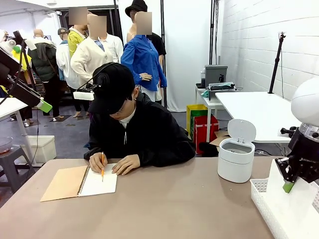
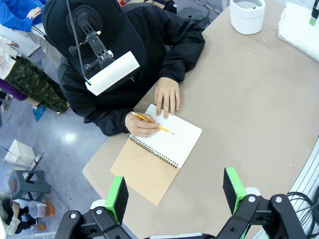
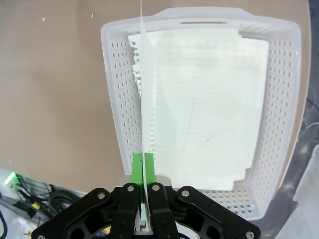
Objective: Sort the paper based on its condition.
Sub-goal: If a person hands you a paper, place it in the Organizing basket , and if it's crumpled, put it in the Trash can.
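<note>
No legible text, label, brand, number or sign appears in any view. The sheets (image 3: 204,104) in the basket (image 3: 117,99) carry only faint ruled lines and stray pencil strokes. The open notebook page (image 2: 172,137) shows no readable writing.

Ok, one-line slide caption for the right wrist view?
Right gripper shut on a thin flat white paper sheet, edge-on above a white perforated plastic basket of flat sheets.

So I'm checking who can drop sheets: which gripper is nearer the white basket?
The right gripper: it hangs directly over the white basket, pinching a paper sheet. The left gripper is across the table, on the notebook's side.
</note>
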`<state>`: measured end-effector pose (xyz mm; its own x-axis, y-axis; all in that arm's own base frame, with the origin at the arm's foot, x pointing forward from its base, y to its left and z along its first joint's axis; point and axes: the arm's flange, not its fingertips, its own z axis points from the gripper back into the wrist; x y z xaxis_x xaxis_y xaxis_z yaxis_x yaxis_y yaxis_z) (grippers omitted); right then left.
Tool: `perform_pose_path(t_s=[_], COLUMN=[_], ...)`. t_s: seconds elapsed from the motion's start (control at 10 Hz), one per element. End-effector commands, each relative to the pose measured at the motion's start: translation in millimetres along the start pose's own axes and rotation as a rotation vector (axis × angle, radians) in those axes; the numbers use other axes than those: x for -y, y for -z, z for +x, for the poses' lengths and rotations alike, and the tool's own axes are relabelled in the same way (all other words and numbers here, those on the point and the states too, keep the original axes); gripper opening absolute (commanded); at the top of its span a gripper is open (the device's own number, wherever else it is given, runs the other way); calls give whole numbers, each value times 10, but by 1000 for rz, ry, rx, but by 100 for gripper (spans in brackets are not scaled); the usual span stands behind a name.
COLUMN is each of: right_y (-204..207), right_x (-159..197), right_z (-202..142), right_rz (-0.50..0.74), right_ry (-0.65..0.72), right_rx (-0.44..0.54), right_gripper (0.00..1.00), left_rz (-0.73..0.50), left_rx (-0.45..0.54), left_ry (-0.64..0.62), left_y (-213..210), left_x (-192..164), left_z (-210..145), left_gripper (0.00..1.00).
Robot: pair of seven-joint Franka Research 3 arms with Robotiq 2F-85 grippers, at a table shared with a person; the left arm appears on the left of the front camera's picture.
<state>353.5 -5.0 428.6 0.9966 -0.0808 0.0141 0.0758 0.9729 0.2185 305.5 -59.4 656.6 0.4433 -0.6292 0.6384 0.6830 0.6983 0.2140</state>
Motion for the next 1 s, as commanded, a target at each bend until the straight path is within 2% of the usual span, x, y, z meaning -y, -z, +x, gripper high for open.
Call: perform_pose_path(t_s=[0.0,0.4,0.5,0.9], right_y=[517,699,724,696], right_x=[118,273,327,362], right_z=[-442,-520,-547,-553], right_rz=[42,-27,-30,-39], right_ry=[-6,12,23,18], right_rx=[-5,-43,-65,-51], right_gripper=[0,0,8,85], left_rz=[-1,-1,-1,-1], left_rx=[1,1,1,1], left_ry=[0,0,0,0], left_y=[-2,-2,-2,-2], left_x=[-1,-1,-1,-1], left_z=[0,0,0,0], left_gripper=[100,100,100,100])
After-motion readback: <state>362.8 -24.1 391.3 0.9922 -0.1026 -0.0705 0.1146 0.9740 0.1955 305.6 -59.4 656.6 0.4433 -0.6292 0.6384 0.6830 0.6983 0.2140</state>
